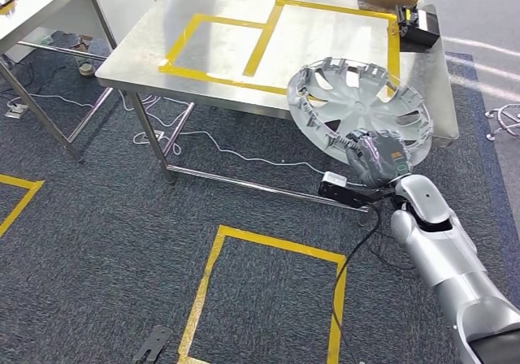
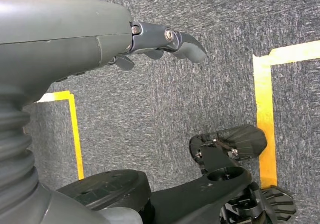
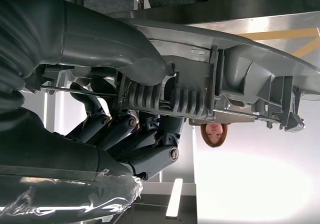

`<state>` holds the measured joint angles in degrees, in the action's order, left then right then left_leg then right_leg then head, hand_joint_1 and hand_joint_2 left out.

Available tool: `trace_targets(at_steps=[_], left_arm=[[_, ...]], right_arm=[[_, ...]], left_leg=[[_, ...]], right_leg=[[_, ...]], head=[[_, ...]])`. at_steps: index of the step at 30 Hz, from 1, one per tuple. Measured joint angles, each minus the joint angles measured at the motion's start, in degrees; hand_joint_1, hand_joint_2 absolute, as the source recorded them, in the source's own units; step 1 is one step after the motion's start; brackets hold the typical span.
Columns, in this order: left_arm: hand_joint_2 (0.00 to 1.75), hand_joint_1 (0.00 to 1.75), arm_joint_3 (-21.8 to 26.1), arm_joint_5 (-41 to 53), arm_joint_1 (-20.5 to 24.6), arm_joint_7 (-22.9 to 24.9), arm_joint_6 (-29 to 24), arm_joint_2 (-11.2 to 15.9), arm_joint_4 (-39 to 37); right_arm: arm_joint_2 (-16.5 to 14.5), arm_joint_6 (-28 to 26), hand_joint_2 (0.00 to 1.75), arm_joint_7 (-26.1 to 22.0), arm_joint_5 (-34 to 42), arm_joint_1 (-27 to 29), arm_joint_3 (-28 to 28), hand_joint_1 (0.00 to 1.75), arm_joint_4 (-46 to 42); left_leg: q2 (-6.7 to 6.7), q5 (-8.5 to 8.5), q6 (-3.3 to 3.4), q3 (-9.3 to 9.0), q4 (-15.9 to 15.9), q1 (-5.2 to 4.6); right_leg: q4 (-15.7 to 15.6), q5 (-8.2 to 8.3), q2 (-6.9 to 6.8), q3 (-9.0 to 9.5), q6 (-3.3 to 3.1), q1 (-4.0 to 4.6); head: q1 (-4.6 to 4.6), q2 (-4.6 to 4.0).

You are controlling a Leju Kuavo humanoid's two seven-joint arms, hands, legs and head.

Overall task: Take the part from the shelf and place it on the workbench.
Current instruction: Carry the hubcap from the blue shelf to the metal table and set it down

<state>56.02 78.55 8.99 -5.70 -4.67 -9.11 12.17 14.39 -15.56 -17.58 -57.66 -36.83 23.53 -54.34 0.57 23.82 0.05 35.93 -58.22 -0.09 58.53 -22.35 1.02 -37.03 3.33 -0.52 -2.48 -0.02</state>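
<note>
carrying hubcap to bench: drop and edge-clip risks

left to right:

- left hand [image 2: 166,41]: hangs over the carpet, fingers loosely curled, nothing in them. can't back up the right if the part slips.
- bench [image 1: 202,88]: steel top with yellow tape boxes [image 1: 279,43]. near edge runs beneath the part.
- hubcap [image 1: 358,108]: in the air, tilted, partly over the bench's near right corner, not set down.
- right hand [image 1: 377,157]: holds the hubcap at its near rim only. in the right wrist view the fingers [image 3: 124,134] curl under the ribbed back of the rim with the thumb on the other side.

risks, my read:
- one-point rim grip on a wide disc means leverage on the fingers; it could rotate or slip out mid-move.
- the low rim could clip the bench edge if the arm goes forward without lifting.
- releasing here leaves it overhanging the corner, so it tips to the floor.
- black box [image 1: 417,24] at the far right of the top: overshoot could knock it.
</note>
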Motion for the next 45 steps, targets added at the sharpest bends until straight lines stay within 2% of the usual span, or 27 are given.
trace_targets(at_steps=[45], left_arm=[[1.75, 0.00, 0.0, 0.1, -0.1, 0.0, -0.3, 0.1, 0.0]], right_arm=[[-0.1, 0.5, 1.75, 0.0, 0.9, 0.1, 0.0, 1.75, -0.2]], left_leg=[[0.00, 0.10, 0.10, 0.04, -0.1, -0.12]], right_leg=[[-0.1, 0.03, 0.00, 0.02, 0.08, -0.11]], head=[[0.01, 0.00]])
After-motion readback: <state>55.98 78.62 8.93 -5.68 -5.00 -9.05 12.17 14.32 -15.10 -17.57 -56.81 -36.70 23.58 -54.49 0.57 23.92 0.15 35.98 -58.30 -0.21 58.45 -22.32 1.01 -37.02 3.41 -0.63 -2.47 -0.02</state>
